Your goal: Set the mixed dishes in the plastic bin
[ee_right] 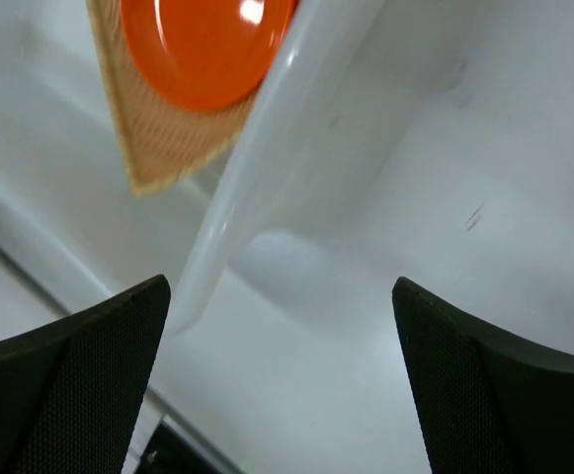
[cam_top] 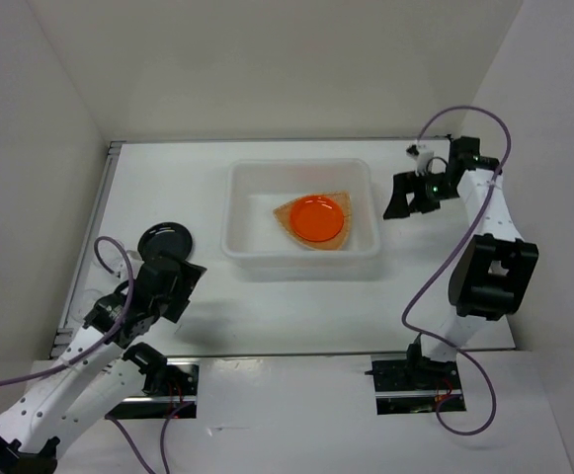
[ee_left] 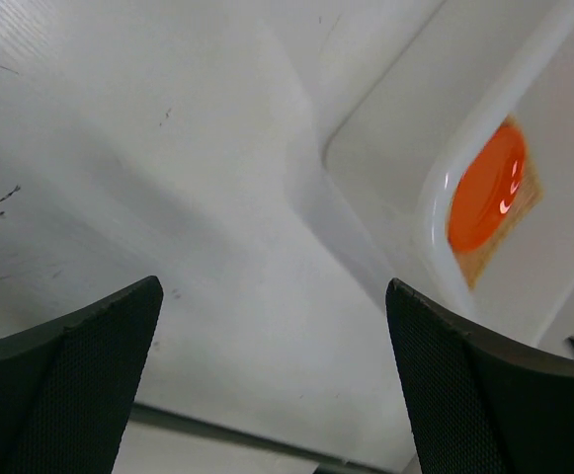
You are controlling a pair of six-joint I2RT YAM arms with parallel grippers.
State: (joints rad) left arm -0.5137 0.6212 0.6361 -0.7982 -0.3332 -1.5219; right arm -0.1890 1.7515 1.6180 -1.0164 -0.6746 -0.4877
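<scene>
Noting positions. The right gripper (cam_top: 395, 202) has its jaws spread wide with nothing between them. It sits just outside the plastic bin (cam_top: 301, 265), beside the bin's right wall, and its wrist camera looks over the rim.

Inside the bin, to the left of this gripper, the small orange plate (cam_top: 316, 218) lies flat on the tan woven dish (cam_top: 283, 211). Judgement: nesting the two this way leaves floor room for the other dishes.

The left gripper (cam_top: 183, 278) is also wide and empty, low over the desk (cam_top: 296, 316). It faces the bin's near-left corner, which lies close to it.

The black plate (cam_top: 165, 240) rests on the desk outside the bin. It is close by this gripper, on its far-left side, and not between the jaws. Whether they touch, I cannot tell.

Judgement: the black plate remains to be binned, and the left arm is better placed for it. Wide jaws suit a rim grasp. I cannot make out the clear cups with certainty.
</scene>
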